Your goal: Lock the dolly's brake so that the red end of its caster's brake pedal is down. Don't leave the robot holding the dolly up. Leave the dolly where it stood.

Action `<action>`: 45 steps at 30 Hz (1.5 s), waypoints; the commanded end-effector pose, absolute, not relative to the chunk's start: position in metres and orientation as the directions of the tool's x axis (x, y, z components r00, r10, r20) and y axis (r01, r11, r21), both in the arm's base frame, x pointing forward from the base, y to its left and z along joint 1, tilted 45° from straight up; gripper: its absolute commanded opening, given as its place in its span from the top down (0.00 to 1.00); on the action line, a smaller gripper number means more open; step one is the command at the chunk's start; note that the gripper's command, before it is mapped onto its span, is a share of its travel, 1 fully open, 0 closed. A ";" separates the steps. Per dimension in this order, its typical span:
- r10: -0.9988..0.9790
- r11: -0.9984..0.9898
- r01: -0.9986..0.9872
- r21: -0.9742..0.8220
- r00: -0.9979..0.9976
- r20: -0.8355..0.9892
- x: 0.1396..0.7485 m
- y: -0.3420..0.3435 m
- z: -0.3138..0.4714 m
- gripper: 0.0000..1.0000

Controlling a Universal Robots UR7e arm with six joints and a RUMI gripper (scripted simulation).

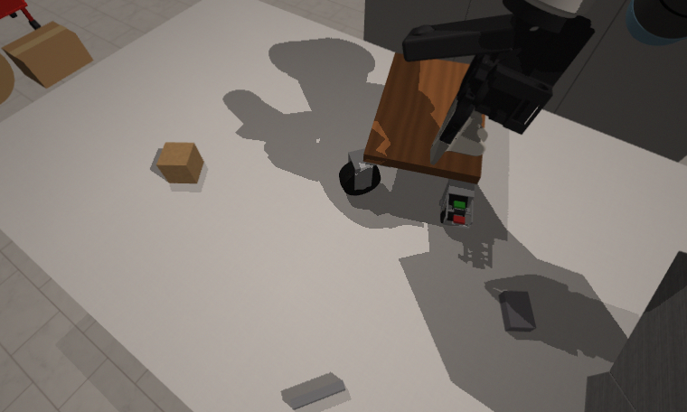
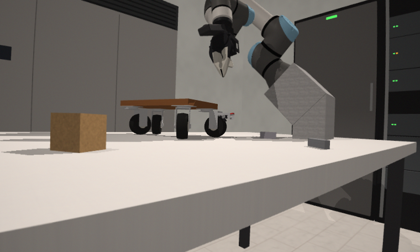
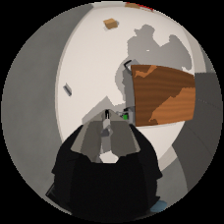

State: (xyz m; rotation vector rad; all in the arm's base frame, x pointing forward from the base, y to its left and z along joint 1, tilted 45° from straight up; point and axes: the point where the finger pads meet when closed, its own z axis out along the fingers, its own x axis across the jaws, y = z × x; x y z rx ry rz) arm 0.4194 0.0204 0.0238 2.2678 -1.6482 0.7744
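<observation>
The dolly (image 1: 423, 122) has a brown wooden deck and black casters, and stands on the white table with all wheels down; it also shows in the exterior view (image 2: 171, 103) and in the wrist view (image 3: 164, 95). Its brake pedal (image 1: 458, 210) sticks out at the near right corner, with a green end toward the deck and a red end (image 1: 458, 220) outward. In the side view the red tip (image 2: 232, 114) sits at about caster-bracket height. My gripper (image 1: 437, 151) (image 2: 222, 73) is shut and empty, pointing down, well above the deck's pedal end. The wrist view shows the closed fingers just beside the pedal.
A brown cube (image 1: 180, 162) sits at the table's left. A dark grey block (image 1: 518, 310) and a light grey block (image 1: 313, 390) lie on the near side. The arm's grey base (image 2: 311, 106) stands at the right, with dark cabinets behind.
</observation>
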 end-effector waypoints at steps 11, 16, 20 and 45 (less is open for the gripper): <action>-0.646 -0.339 -0.931 0.134 0.334 0.686 0.355 0.002 0.024 1.00; -0.639 -0.340 -0.930 0.141 0.338 0.691 0.354 0.002 0.025 1.00; -0.639 -0.340 -0.930 0.141 0.338 0.691 0.354 0.002 0.025 1.00; -0.641 -0.337 -0.930 0.147 0.341 0.688 0.357 -0.025 -0.005 1.00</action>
